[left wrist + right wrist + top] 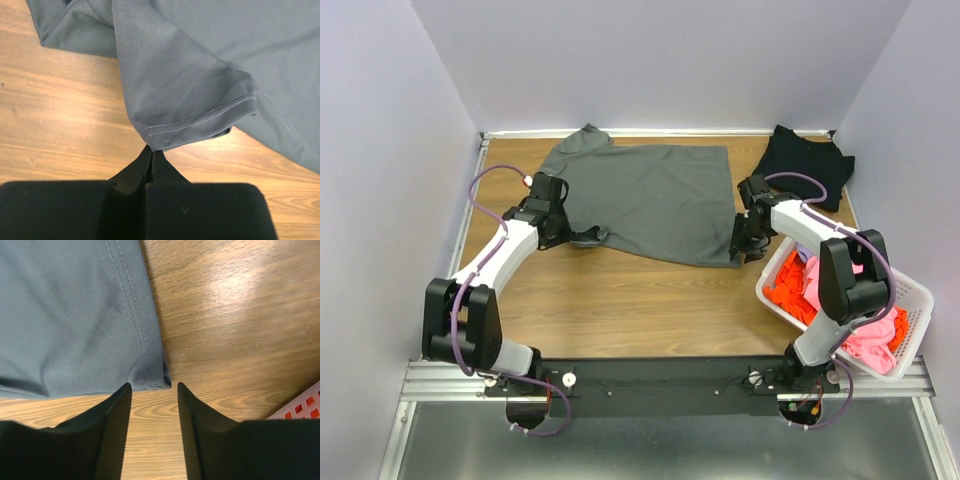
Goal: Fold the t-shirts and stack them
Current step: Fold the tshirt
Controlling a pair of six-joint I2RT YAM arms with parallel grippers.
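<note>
A dark grey t-shirt (650,195) lies spread flat on the wooden table, collar toward the back left. My left gripper (566,238) is shut on the hem of its near sleeve (200,115); in the left wrist view the fingertips (151,149) pinch that hem and the sleeve is drawn up off the wood. My right gripper (742,250) is at the shirt's near right corner (160,377). Its jaws are open, with the corner just ahead of the fingertips (153,385) and only bare wood between them. A black t-shirt (805,165) lies folded at the back right.
A white slatted basket (920,300) stands at the front right beside the right arm, holding an orange shirt (790,290) and a pink one (875,335). Its edge shows in the right wrist view (300,407). Walls close the table on three sides.
</note>
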